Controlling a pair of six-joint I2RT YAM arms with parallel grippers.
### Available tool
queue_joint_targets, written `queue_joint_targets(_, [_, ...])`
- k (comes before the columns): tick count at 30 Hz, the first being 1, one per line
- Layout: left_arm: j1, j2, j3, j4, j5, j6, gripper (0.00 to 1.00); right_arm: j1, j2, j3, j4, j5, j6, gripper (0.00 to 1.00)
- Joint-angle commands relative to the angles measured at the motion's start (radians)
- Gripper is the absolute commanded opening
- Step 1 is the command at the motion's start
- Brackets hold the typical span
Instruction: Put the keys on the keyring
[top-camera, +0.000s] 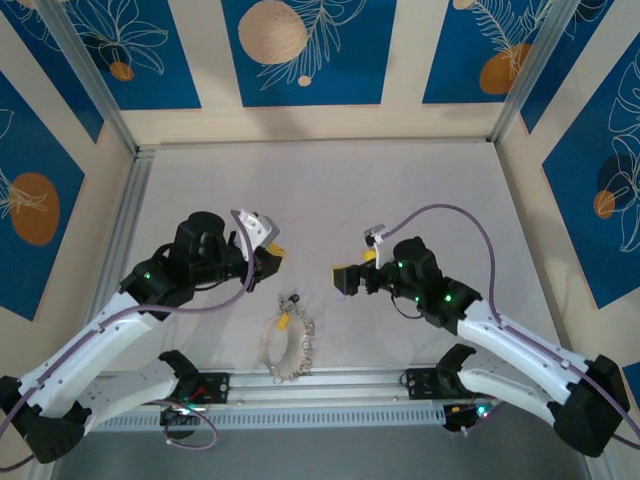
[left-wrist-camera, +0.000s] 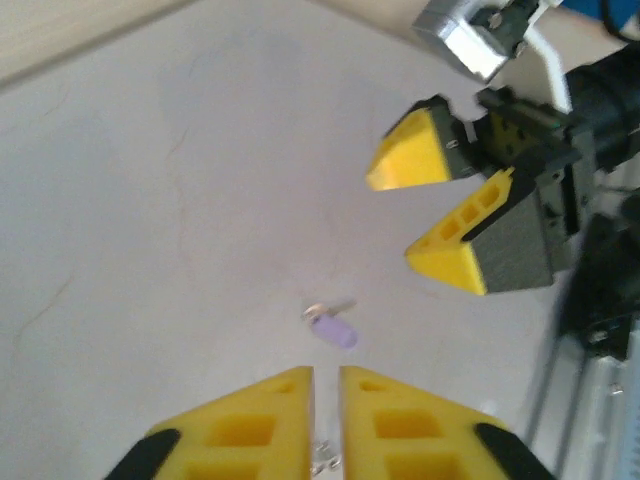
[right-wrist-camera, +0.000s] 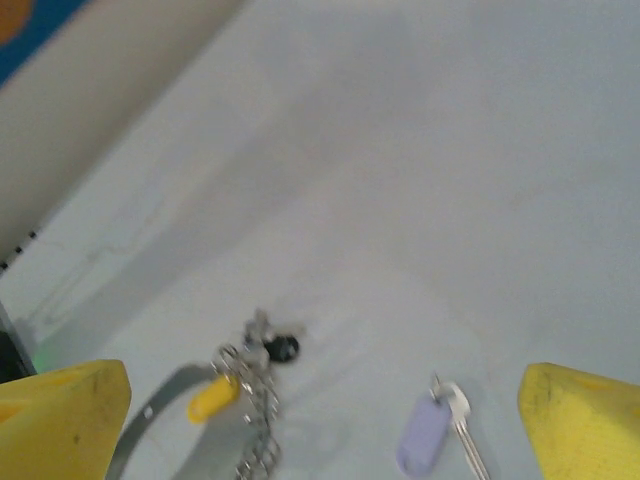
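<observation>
Currently the left claw (left-wrist-camera: 326, 376) is seen barely parted, nothing gripped; the right claw (right-wrist-camera: 322, 388) is spread wide, empty. One lilac key (right-wrist-camera: 424, 438) is found loose on the table (right-wrist-camera: 400, 200), lower right of the right wrist view; the yellow key (right-wrist-camera: 210, 398) lies against the keyring (right-wrist-camera: 150, 425), lower left. Keys are judged light, thin, slippery: best pinched by the plastic head. Ring is judged floppy; its band is the likely hold.
</observation>
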Motion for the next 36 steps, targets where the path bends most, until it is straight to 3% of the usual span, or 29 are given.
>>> queue_joint_targets(1, [0.032, 0.012, -0.039, -0.099, -0.039, -0.141, 0.28, -0.023, 0.046, 0.038, -0.172, -0.149, 0.061, 1.00])
queue_joint_targets(4, [0.031, 0.004, -0.133, -0.114, 0.022, -0.222, 0.43, -0.012, 0.015, 0.004, -0.207, -0.177, 0.091, 1.00])
queue_joint_targets(7, [0.009, 0.005, -0.209, -0.113, 0.051, -0.270, 0.50, 0.000, -0.050, -0.052, -0.224, -0.240, 0.098, 0.99])
queue_joint_targets(11, [0.004, -0.008, -0.271, -0.025, 0.074, -0.318, 0.66, 0.140, -0.156, -0.137, -0.231, -0.242, 0.134, 0.96])
queue_joint_targets(14, [0.005, 0.033, -0.309, 0.069, 0.107, -0.340, 0.68, 0.218, -0.126, -0.147, -0.224, -0.207, 0.173, 0.91])
queue_joint_targets(17, [0.006, 0.083, -0.347, 0.145, 0.131, -0.350, 0.68, 0.227, -0.007, -0.126, -0.146, -0.238, 0.170, 0.85])
queue_joint_targets(23, [0.050, 0.038, -0.422, 0.242, 0.157, -0.367, 0.67, 0.280, 0.288, -0.037, -0.064, -0.252, 0.012, 0.71])
queue_joint_targets(29, [0.078, -0.007, -0.459, 0.372, 0.196, -0.405, 0.67, 0.242, 0.484, 0.016, 0.061, -0.300, 0.012, 0.56])
queue_joint_targets(36, [0.108, 0.028, -0.468, 0.431, 0.225, -0.394, 0.66, 0.174, 0.556, 0.067, 0.100, -0.350, -0.046, 0.47])
